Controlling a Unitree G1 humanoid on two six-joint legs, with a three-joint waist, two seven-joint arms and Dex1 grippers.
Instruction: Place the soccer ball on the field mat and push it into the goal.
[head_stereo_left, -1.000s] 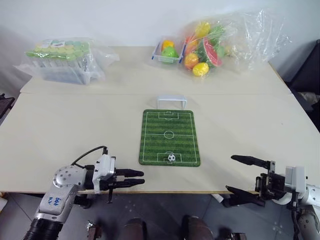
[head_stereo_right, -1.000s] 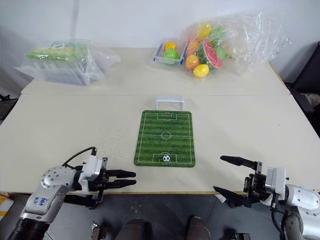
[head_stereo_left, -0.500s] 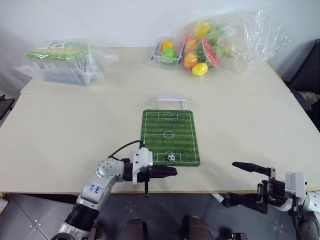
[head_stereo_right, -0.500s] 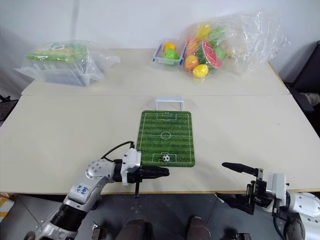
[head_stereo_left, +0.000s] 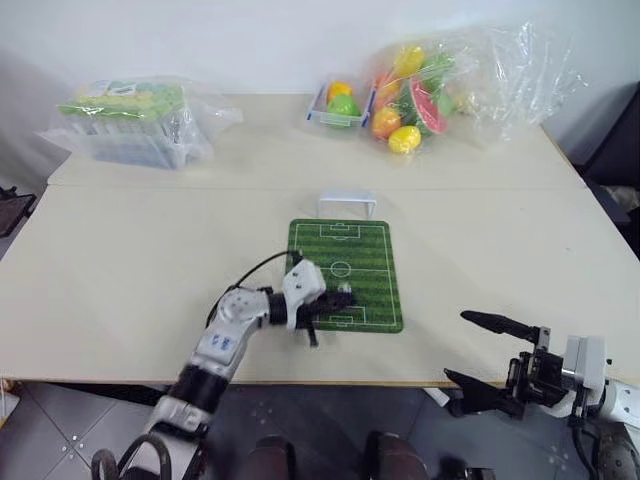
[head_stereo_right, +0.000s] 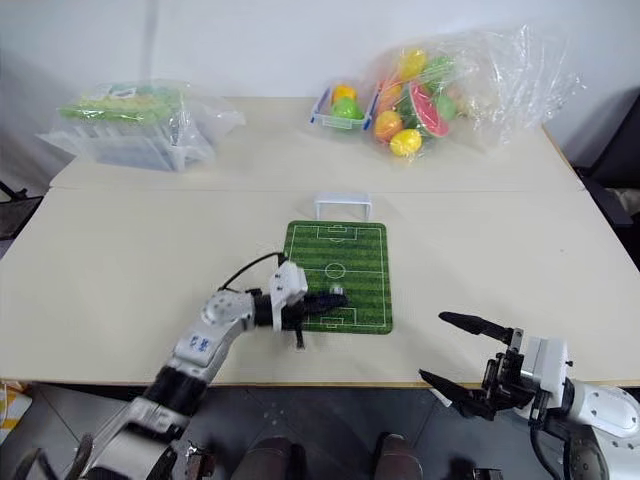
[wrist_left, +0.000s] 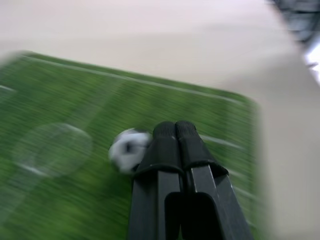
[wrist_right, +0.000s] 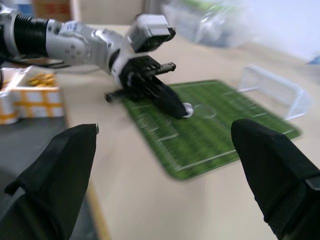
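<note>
Soccer ball (wrist_left: 128, 148) already on field mat (head_stereo_left: 370, 265), touching the closed left end effector (wrist_left: 175, 131); push into goal (head_stereo_left: 346, 203) remains. Right end effector (head_stereo_left: 482, 348) open, over the counter (head_stereo_left: 120, 260) edge.

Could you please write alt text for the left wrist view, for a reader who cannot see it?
The left claw, its two black fingers shut together, reaches over the field mat with its tip right beside the soccer ball. The ball sits on the green turf near a white circle marking, and pale table lies beyond the mat's rounded edge.
</note>
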